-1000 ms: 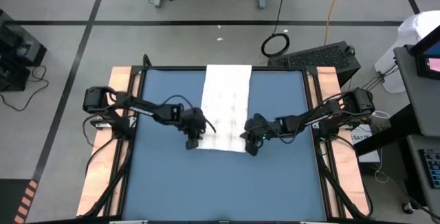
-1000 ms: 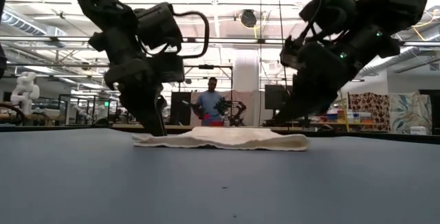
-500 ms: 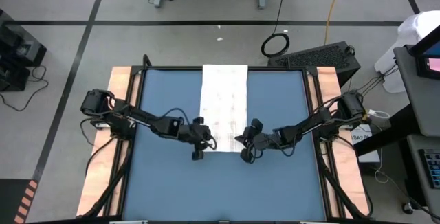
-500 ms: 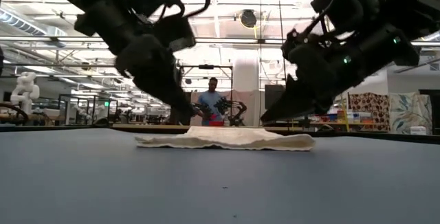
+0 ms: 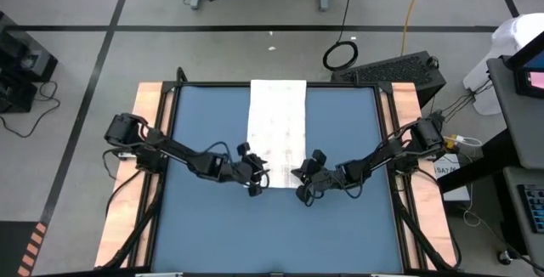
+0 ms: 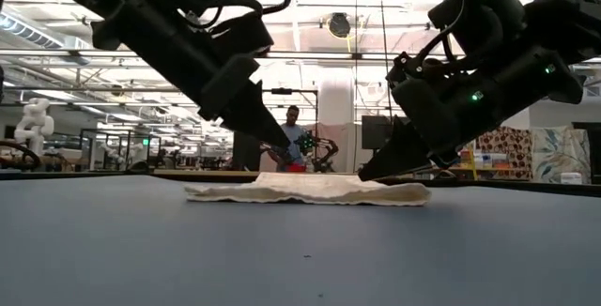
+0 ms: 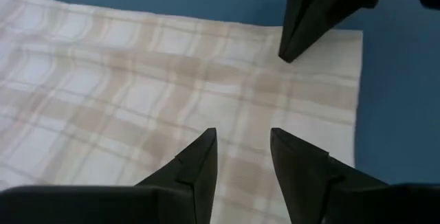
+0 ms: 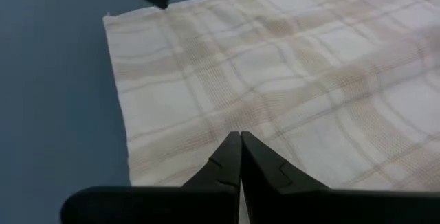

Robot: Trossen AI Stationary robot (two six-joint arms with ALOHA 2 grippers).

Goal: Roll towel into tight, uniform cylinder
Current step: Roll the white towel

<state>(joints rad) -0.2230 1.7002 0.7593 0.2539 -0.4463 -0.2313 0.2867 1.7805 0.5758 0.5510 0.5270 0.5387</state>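
towel (image 5: 277, 132) flat on mat (image 5: 204, 217) | left gripper (image 5: 255, 183) at its 7 o'clock corner, narrowly parted, empty | right gripper (image 5: 303, 190) at 5 o'clock, closed, empty

From above, my left gripper (image 5: 255, 183) and right gripper (image 5: 302, 190) were too small to show how their fingers stood. The towel (image 7: 172, 80) ran off the frame edges in both wrist views, so its far end went unseen there. Across the table, the person (image 6: 294, 137) stood partly hidden behind my left arm, small and indistinct.
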